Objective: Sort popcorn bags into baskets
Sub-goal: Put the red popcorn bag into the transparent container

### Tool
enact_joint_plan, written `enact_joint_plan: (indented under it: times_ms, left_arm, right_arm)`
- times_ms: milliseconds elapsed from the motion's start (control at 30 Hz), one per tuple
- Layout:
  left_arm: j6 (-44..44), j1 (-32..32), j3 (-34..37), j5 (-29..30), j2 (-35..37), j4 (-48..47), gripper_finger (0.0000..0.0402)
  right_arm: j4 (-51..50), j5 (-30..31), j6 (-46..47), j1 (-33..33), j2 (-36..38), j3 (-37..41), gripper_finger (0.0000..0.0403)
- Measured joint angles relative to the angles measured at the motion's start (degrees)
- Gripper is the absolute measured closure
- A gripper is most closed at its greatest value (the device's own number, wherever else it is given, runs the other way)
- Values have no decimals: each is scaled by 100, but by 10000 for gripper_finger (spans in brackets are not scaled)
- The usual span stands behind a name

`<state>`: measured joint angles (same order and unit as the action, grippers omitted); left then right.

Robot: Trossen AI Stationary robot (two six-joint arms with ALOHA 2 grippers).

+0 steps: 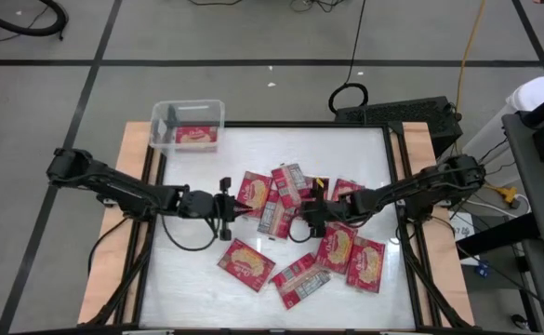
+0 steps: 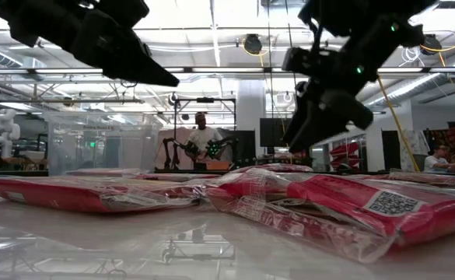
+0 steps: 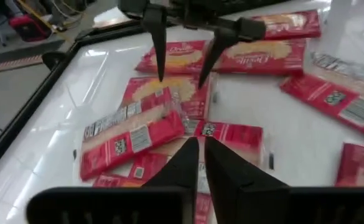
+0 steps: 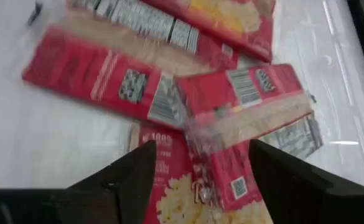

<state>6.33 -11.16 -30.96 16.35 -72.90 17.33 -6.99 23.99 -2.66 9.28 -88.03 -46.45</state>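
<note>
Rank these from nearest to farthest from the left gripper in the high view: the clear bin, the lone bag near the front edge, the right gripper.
1. Lone bag, just front-right of the left gripper.
2. Right gripper, across the pile.
3. Clear bin, far-left corner.

"100" reads on a red popcorn bag (image 4: 169, 180).

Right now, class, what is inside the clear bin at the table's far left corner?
The clear bin holds one red popcorn bag, lying flat. Whether another lies under it cannot be seen.
</note>
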Motion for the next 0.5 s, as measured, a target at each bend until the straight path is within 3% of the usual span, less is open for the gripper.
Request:
enact_joint_plan:
  times_ms: [367,500]
  left_arm:
    - [280,85,2,195,-791,1223,302]
    - [275,166,2,217,-992,1322,291]
  right_arm:
    - [2486,-173,-1027,-514,-27,1284,140]
    - [2953,-804,-1064,-795,-98,1500,140]
